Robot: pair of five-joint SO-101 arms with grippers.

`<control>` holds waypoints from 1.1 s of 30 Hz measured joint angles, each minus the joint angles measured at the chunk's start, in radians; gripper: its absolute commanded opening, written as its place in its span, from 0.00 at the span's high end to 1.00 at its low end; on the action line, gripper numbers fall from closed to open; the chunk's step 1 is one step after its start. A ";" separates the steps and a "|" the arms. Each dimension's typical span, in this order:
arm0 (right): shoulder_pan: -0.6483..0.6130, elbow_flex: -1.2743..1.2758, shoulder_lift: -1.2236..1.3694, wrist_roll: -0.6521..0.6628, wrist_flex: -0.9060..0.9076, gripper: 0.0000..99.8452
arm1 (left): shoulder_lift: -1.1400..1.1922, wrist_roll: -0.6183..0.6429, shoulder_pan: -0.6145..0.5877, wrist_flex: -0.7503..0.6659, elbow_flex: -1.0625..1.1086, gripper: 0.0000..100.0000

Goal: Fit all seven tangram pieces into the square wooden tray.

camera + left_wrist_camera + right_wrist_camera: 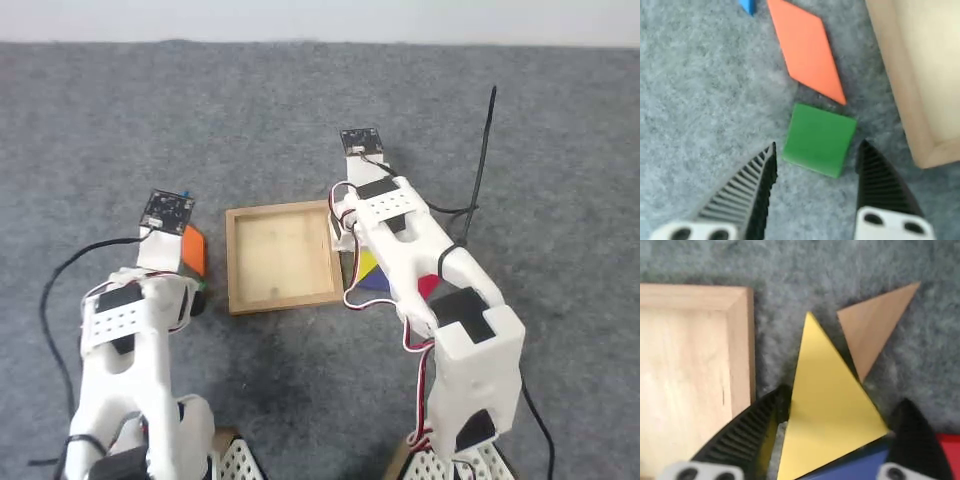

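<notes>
Two worries: left gripper (817, 144) is sitting open astride the green square (819, 139), probably risking shoving it into the orange parallelogram (807, 47); right gripper (842, 397) isn't yet gripping the yellow triangle (825, 410).

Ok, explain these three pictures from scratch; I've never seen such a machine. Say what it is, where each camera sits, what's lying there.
It is two small white robot arms, the left arm and the right arm, each ending in a two-fingered gripper. The high view looks down on both; the other two come from cameras on the arms' wrists. On the grey carpet between them lies the square wooden tray, with no pieces in it. The left gripper hangs open over a green square, beside an orange parallelogram. The right gripper is open astride a yellow triangle, next to a tan triangle. Neither seems to hold anything.
</notes>
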 measured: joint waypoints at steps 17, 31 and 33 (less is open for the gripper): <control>0.005 -0.008 -0.003 0.044 0.017 0.80 | 0.000 0.000 0.000 0.000 0.000 0.75; -0.008 -0.069 0.002 0.055 0.161 0.63 | 0.000 0.000 0.000 0.000 0.000 0.75; -0.006 -0.091 0.005 0.055 0.224 0.66 | 0.000 0.000 0.000 0.000 0.000 0.75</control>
